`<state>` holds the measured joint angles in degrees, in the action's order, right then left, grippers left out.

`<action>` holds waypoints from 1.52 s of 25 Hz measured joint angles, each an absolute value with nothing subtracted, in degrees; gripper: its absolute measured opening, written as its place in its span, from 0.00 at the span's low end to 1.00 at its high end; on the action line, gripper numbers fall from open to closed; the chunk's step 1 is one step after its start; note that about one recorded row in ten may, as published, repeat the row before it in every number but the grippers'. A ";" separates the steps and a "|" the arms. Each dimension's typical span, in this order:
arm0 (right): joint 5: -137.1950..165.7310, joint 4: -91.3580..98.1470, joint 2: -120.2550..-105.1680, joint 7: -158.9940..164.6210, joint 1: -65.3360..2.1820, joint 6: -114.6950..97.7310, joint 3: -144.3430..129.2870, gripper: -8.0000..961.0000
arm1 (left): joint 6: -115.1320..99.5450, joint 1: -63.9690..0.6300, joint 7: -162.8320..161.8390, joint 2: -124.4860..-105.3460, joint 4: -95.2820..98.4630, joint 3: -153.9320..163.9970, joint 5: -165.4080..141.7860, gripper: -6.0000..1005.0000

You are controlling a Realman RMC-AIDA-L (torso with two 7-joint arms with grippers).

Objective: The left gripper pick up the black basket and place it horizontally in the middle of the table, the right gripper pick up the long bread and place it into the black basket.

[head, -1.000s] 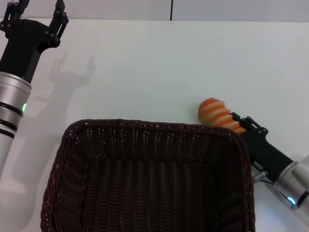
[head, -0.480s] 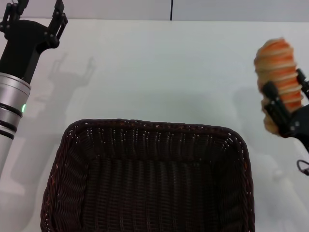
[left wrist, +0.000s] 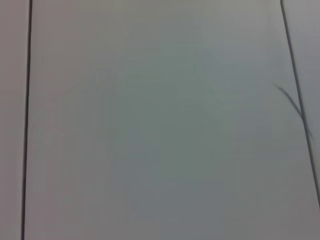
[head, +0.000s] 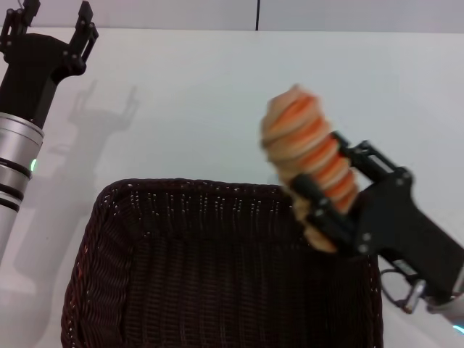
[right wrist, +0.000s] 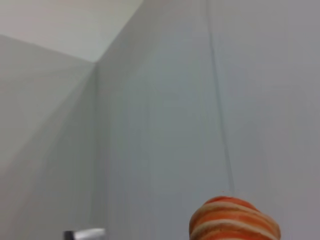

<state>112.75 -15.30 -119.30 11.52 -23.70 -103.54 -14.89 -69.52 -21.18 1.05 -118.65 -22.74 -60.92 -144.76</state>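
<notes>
The black basket [head: 217, 275] lies on the white table [head: 217, 94] at the near middle, empty. My right gripper [head: 330, 185] is shut on the long bread [head: 308, 148], an orange-and-cream striped loaf. It holds the loaf tilted in the air above the basket's far right corner. The loaf's tip also shows in the right wrist view [right wrist: 235, 220]. My left gripper [head: 54, 22] is open and empty at the far left of the table, away from the basket.
The table's far edge meets a grey wall with a dark vertical seam [head: 257, 14]. The left wrist view shows only a plain pale surface with thin dark lines [left wrist: 295, 95].
My right gripper lifted the long bread off the table at the right, raised it, then carried it left to above the basket's far right corner. The left arm barely moved.
</notes>
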 joint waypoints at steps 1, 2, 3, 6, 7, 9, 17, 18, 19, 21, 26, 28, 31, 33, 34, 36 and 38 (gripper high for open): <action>112.75 -15.30 -119.30 11.52 -23.70 -103.54 -14.89 0.63 | -69.52 -21.18 1.05 -118.65 -22.74 -60.92 -144.76 0.76; 113.03 -15.71 -119.29 11.52 -23.96 -103.05 -14.92 0.62 | -69.52 -21.17 1.05 -118.65 -22.74 -60.94 -144.75 0.76; 113.32 -15.87 -119.29 11.53 -24.20 -102.72 -14.96 0.62 | -69.52 -21.14 1.05 -118.65 -22.74 -60.98 -144.75 0.76; 113.84 -15.97 -119.25 11.97 -24.70 -102.10 -14.99 0.66 | -69.52 -21.02 1.01 -118.65 -22.72 -61.17 -144.73 0.76; 113.85 -15.98 -119.22 12.08 -24.84 -101.91 -14.99 0.69 | -69.52 -20.99 0.99 -118.65 -22.68 -61.23 -144.71 0.76; 113.88 -15.99 -119.18 12.28 -25.01 -101.76 -15.00 0.75 | -69.52 -20.98 0.98 -118.62 -22.65 -61.23 -144.68 0.76; 112.05 -15.10 -119.12 15.47 -24.15 -102.17 -11.84 0.88 | -69.52 -21.01 1.01 -118.62 -22.46 -61.53 -144.64 0.76; 110.66 -14.83 -119.12 14.96 -23.28 -102.18 -10.00 0.88 | -69.52 -21.00 1.02 -118.59 -22.43 -61.73 -144.60 0.76; 108.55 -14.45 -119.18 14.45 -22.17 -102.14 -7.70 0.88 | -69.52 -20.95 1.02 -118.59 -22.44 -61.91 -144.60 0.76; 103.73 -13.44 -119.19 13.71 -19.75 -102.02 -3.13 0.88 | -69.52 -20.72 1.01 -118.54 -22.42 -62.26 -144.56 0.76; 89.53 -10.07 -119.09 13.92 -14.55 -102.32 6.02 0.88 | -69.52 -19.79 1.29 -118.49 -22.41 -64.04 -144.45 0.76; 83.92 -9.32 -119.15 13.92 -13.02 -102.05 8.60 0.88 | -69.52 -19.41 1.29 -118.53 -22.31 -65.02 -144.46 0.76; 76.95 -8.80 -119.26 13.92 -11.35 -101.75 10.29 0.88 | -69.52 -18.48 1.08 -118.55 -22.16 -66.62 -144.47 0.76; 73.78 -8.67 -119.27 13.92 -10.64 -101.64 10.42 0.88 | -69.52 -17.91 1.06 -118.59 -21.91 -68.02 -144.46 0.76; 72.80 -8.69 -119.29 13.92 -10.38 -101.54 10.44 0.88 | -69.52 -17.65 1.04 -118.61 -21.64 -68.67 -144.45 0.76; 71.80 -8.71 -119.33 13.69 -10.15 -101.30 10.49 0.88 | -69.52 -17.44 0.96 -118.65 -20.99 -69.32 -144.45 0.76; 71.55 -8.79 -119.37 13.52 -10.08 -101.22 10.51 0.88 | -69.52 -17.15 0.91 -118.65 -20.49 -69.56 -144.46 0.76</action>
